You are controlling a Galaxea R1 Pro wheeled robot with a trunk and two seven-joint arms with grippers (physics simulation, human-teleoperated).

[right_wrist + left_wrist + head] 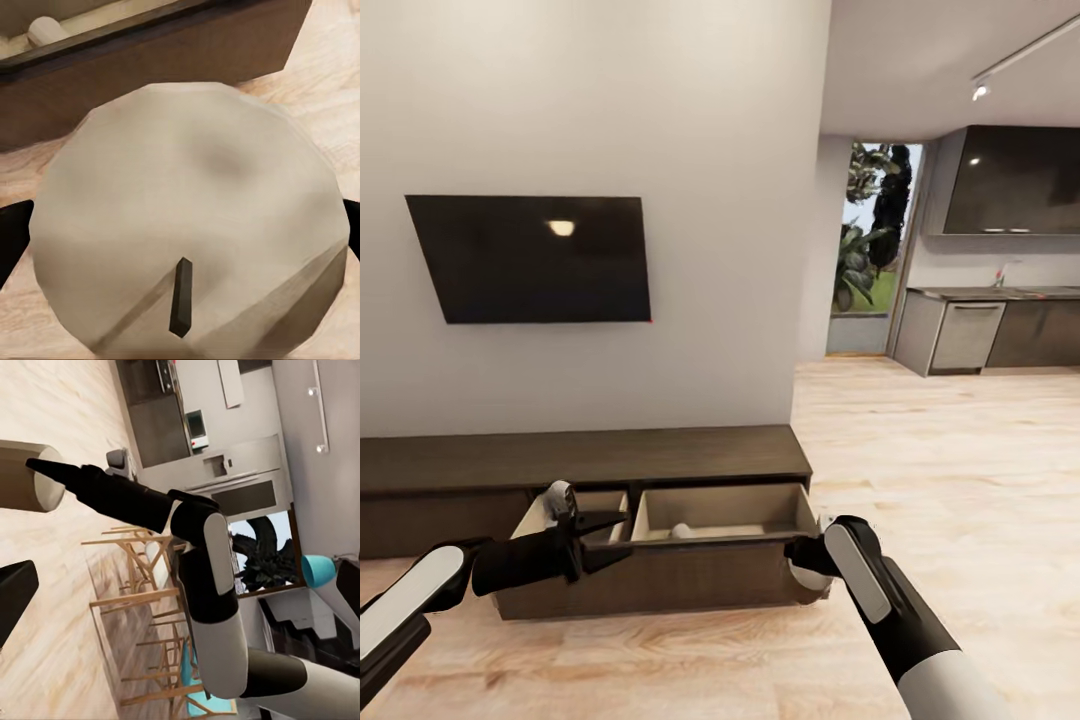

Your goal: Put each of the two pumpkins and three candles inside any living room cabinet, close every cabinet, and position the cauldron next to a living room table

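Cabinet (660, 465), long low dark-brown wood, two drawers pulled open, stubby grey-beige candle (682, 531) lying inside right drawer, right gripper (807, 562) pinching second beige candle (187, 232) just outside that drawer's right front corner, left gripper (605, 538) spread, over left drawer's front edge.

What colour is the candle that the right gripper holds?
Grey-beige, with a dark wick; the candle shows best in the right wrist view.
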